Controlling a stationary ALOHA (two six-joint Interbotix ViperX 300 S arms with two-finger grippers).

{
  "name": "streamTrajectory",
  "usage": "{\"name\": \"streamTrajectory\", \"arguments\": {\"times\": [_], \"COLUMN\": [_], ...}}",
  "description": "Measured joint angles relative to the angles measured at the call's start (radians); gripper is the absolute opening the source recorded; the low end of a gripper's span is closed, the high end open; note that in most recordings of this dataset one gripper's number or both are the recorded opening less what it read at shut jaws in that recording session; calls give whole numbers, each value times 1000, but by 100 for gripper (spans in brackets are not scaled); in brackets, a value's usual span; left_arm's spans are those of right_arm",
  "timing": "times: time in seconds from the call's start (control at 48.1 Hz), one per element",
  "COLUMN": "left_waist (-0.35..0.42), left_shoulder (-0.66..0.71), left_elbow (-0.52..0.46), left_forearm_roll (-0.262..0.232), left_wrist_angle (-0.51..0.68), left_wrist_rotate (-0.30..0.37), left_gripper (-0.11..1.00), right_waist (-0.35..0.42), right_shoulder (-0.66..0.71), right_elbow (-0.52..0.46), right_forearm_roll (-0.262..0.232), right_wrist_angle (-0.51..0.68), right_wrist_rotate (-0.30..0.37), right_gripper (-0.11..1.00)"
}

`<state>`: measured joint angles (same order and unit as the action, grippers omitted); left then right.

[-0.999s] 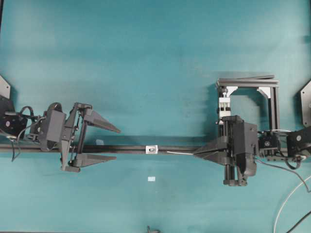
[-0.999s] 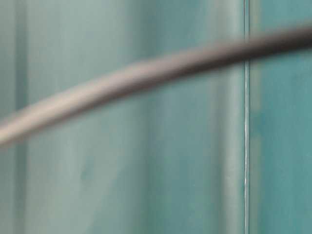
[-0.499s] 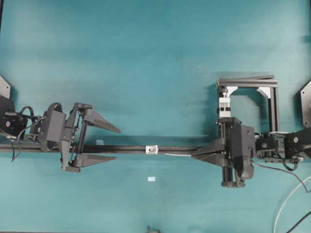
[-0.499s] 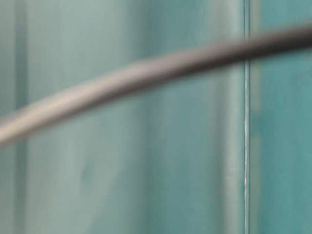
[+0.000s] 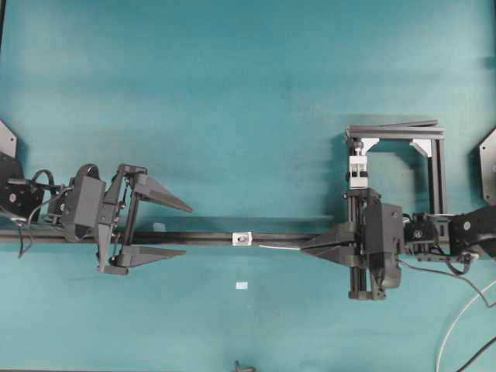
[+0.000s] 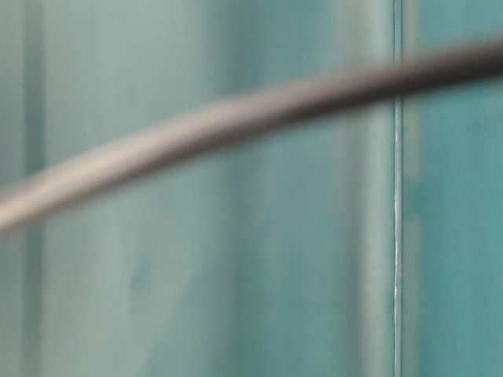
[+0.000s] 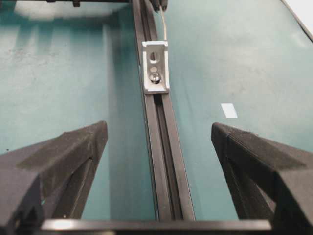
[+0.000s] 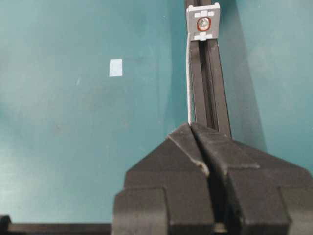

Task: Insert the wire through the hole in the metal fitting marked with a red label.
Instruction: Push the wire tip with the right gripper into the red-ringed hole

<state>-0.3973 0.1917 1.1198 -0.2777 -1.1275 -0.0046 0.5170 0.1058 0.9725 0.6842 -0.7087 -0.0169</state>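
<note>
Only right-wrist view shows hole [image 8: 203,23] red-ringed.

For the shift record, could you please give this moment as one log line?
right gripper: shut on wire | wire tip: short of fitting | left gripper: open, astride rail

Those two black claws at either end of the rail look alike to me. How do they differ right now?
The left gripper has its fingers spread wide, one on each side of the black rail, and holds nothing. The right gripper has its fingers pressed together, pinching the thin wire, which points toward the metal fitting. Both are black, wedge-shaped, and face each other along the rail.
</note>
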Motion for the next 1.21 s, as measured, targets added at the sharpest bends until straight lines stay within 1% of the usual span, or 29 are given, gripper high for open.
{"name": "streamTrajectory", "arguments": {"times": [0.832,1.207], "left_waist": [0,0], "left_shoulder": [-6,-6], "left_elbow": [-6,-8], "left_forearm_roll": [-2,0], "left_wrist_angle": [18,26], "left_wrist_rotate": [0,0], "left_gripper": [54,54], "right_waist": [-31,-32], "right_shoulder": [34,34], "right_elbow": [-20,-21], "right_forearm_roll": [0,0], "right_wrist_angle": [-2,-2], "right_wrist_rotate": [-2,-3], "right_gripper": [-1,-1]}}
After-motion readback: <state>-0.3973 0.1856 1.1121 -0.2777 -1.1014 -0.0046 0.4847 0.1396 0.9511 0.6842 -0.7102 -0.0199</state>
